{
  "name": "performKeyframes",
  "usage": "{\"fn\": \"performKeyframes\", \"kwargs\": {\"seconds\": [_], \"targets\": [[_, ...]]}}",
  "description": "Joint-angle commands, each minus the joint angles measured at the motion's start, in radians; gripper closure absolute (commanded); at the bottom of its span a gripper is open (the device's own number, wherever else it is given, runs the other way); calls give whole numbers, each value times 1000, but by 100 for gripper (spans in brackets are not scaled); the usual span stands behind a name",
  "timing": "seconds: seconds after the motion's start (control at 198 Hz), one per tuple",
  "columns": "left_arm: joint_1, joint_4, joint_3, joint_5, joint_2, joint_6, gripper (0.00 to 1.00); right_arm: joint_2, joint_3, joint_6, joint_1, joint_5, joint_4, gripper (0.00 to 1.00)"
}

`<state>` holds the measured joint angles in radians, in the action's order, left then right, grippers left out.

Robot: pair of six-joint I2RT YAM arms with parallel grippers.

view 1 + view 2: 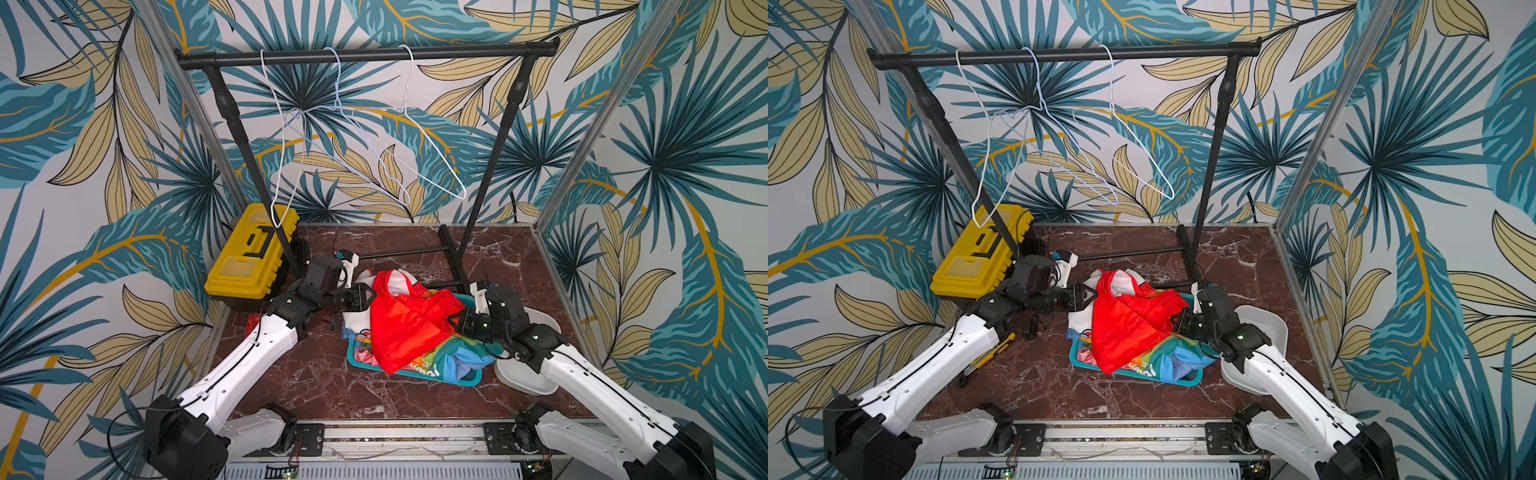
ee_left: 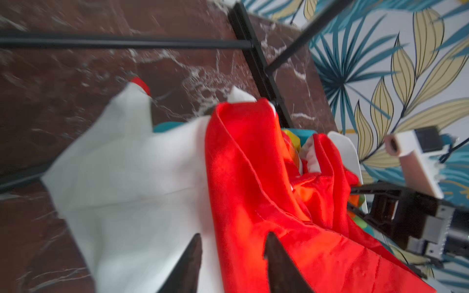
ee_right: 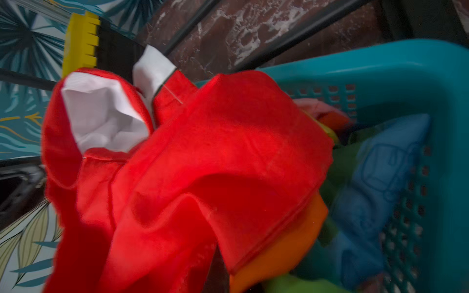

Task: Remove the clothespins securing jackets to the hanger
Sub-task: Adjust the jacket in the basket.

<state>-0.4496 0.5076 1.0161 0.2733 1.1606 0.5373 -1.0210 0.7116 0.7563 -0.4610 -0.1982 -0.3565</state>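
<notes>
Three bare wire hangers point(image 1: 436, 153) hang on the black rail point(image 1: 365, 53). The jackets lie heaped in a teal basket point(image 1: 415, 378). On top is the red-hooded jacket point(image 1: 407, 324), its white lining point(image 2: 127, 165) turned out, and a rainbow-striped jacket point(image 1: 457, 353) lies under it. My left gripper point(image 2: 233, 237) is open at the heap's far left edge, with the red cloth's border lying between its spread fingers. My right gripper point(image 1: 456, 322) is shut on the red jacket's right edge, and cloth covers most of its jaws in the right wrist view. The clothespins are hidden.
A yellow toolbox point(image 1: 249, 257) stands at the back left beside the rack's post. A white tub point(image 1: 523, 378) lies under my right arm. A yellow utility knife point(image 1: 994, 353) lies by my left arm. The rack's foot bars point(image 1: 451, 257) cross the floor behind the basket.
</notes>
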Motion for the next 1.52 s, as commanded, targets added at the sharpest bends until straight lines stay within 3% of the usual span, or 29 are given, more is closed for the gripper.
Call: {"fn": "performKeyframes", "kwargs": {"seconds": [0.0, 0.106, 0.202, 0.283, 0.48, 0.925, 0.986, 1.041, 1.249, 1.512], "targets": [[83, -16, -62, -85, -77, 90, 26, -59, -24, -25, 8, 41, -9, 100], [192, -78, -148, -7, -105, 177, 0, -86, -17, -35, 10, 26, 10, 100], [308, -191, -238, 112, -93, 311, 0, -99, 1, -48, 10, 20, -9, 100], [349, -330, -294, 195, -51, 397, 0, -93, 7, -52, 10, 14, -10, 100], [362, -487, -295, 320, 137, 499, 0, -85, 15, -64, 10, 10, -25, 100], [346, -672, -285, 370, 357, 570, 0, -87, 44, -73, 10, -1, -34, 100], [338, -688, -277, 378, 383, 574, 6, -97, 48, -68, 10, -13, -30, 100], [333, -738, -277, 400, 413, 594, 18, -103, 51, -69, 10, -18, -26, 100], [288, -833, -249, 445, 445, 615, 99, -107, 47, -69, 10, -16, -27, 100], [261, -797, -296, 488, 241, 506, 100, -116, 70, -92, 10, -6, -36, 100]]}}
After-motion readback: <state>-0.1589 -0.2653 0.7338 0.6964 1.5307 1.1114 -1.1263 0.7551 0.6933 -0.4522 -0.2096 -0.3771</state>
